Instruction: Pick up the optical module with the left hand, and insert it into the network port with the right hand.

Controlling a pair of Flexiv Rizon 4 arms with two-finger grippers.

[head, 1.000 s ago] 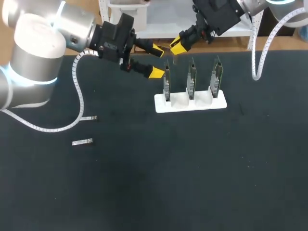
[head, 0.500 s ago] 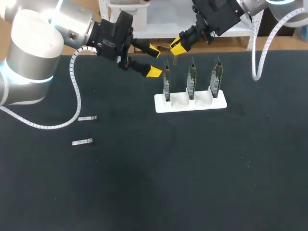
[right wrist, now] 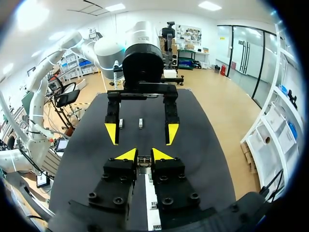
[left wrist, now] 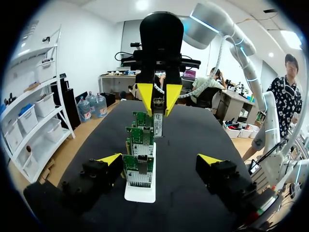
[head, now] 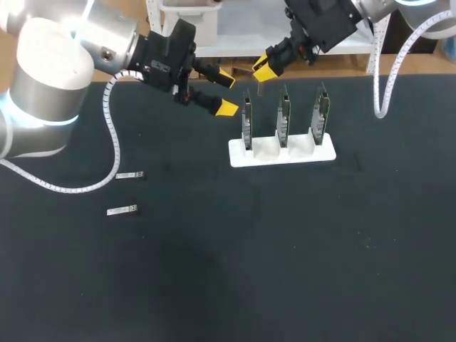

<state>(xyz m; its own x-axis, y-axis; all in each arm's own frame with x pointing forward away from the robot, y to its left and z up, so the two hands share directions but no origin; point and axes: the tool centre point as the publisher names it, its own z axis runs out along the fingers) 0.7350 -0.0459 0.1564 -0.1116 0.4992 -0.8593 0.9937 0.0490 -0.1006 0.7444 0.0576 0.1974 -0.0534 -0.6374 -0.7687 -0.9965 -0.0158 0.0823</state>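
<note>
**Right gripper grips module above the card rack**

At the upper middle of the head view, the right gripper [head: 261,69] is clenched on an optical module [head: 259,88], which hangs from its yellow tips above and just behind the leftmost of three upright network cards [head: 283,117]. The cards stand in a white holder [head: 281,152] on the black table [head: 285,249]. The left gripper [head: 226,92], just left of the cards, is released, its fingers wide apart and holding nothing. Two spare modules [head: 122,210] lie at the left of the table.
</note>
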